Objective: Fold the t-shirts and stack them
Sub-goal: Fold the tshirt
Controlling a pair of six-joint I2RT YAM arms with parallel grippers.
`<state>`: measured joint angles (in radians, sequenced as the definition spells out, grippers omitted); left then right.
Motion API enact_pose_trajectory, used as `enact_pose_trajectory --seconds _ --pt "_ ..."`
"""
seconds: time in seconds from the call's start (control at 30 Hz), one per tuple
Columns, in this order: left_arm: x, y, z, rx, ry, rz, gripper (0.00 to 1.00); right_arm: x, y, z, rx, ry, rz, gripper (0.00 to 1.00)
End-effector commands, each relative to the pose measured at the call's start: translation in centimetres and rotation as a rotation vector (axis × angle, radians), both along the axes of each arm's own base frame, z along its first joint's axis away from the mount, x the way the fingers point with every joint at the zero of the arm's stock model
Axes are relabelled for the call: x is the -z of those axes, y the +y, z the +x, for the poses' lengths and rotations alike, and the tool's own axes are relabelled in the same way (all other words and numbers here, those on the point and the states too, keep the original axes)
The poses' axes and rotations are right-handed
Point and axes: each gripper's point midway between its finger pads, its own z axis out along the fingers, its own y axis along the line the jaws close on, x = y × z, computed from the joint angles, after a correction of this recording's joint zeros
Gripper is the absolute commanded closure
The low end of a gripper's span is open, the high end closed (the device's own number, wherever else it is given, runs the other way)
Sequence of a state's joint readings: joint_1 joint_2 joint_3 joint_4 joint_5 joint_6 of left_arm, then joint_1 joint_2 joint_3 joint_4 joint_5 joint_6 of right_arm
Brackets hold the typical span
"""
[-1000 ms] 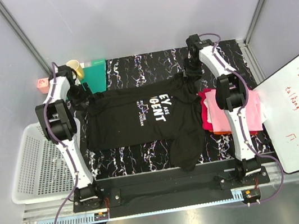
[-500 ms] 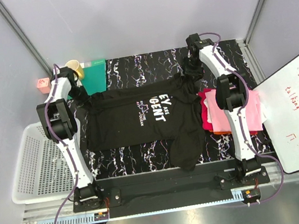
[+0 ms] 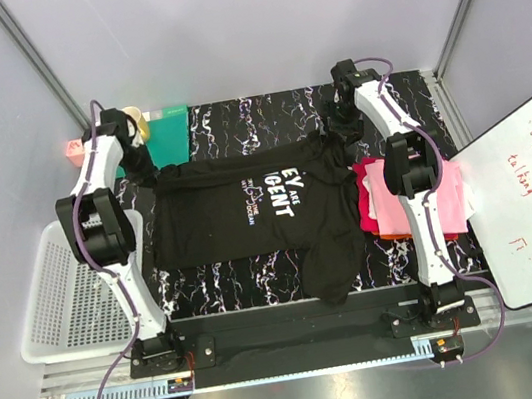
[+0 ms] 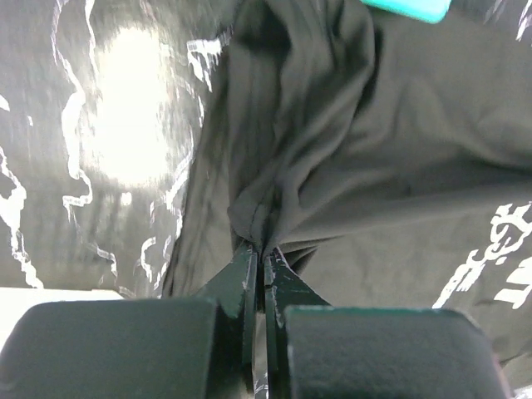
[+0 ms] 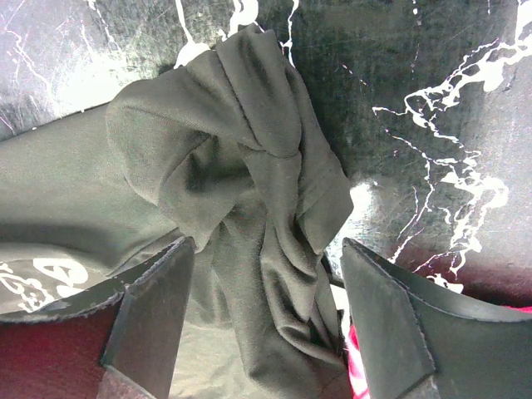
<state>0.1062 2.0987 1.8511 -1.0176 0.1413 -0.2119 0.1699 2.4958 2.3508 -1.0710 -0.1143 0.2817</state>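
White arms [image 3: 130, 287], black joints (purple cables trailing).

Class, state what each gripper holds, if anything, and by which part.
Left gripper: shut on the black t-shirt, pinching a bunched fold at its far-left corner. Right gripper: open astride bunched cloth at the far-right corner, holding nothing.

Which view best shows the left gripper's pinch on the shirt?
Left wrist: left gripper shut on a black t-shirt fold, close up. Top external hides the pinch under the left arm. Right wrist shows only the right gripper, open around another corner.
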Motion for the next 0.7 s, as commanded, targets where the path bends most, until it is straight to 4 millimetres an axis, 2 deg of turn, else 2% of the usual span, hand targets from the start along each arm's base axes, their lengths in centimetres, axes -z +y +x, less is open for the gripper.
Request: enact_pose_trajectory --seconds 0.0,0.13,0.3,0.37,0.43,0.47,0.57,0.6,0.67 --pt "1.1 -0.2 -3.2 0.041 0.074 0.060 1.00 -4.4 0.1 1.0 0.012 -0.096 0.020 0.20" --pt "2.9 -0.4 -5.7 0.045 0.151 0.086 1.00 -5.0 0.3 0.9 0.009 -0.100 0.031 0.18" --pt "4.6 1.1 -8.5 0.020 0.243 0.175 1.00 -6.6 0.7 0.4 0.002 -0.109 0.057 0.14" --pt "4.6 1.9 -9.0 -0.003 0.261 0.220 0.99 -7.1 0.8 0.2 -0.002 -0.112 0.066 0.13" --pt "4.2 2.2 -9.0 -0.016 0.255 0.239 0.81 -8.0 0.9 -0.1 -0.008 -0.123 0.076 0.11" --pt "3.9 2.3 -8.8 -0.023 0.243 0.246 0.60 -8.8 1.0 -0.2 -0.011 -0.135 0.085 0.09" --pt "2.5 2.5 -7.8 -0.035 0.195 0.257 0.32 -10.2 1.4 -0.7 -0.035 -0.153 0.108 0.06" --pt "2.2 2.6 -7.6 -0.033 0.185 0.258 0.17 -10.7 1.4 -0.8 -0.044 -0.159 0.117 0.06" --pt "1.4 2.6 -7.0 -0.041 0.156 0.256 0.07 -11.7 1.6 -1.2 -0.052 -0.173 0.129 0.05"
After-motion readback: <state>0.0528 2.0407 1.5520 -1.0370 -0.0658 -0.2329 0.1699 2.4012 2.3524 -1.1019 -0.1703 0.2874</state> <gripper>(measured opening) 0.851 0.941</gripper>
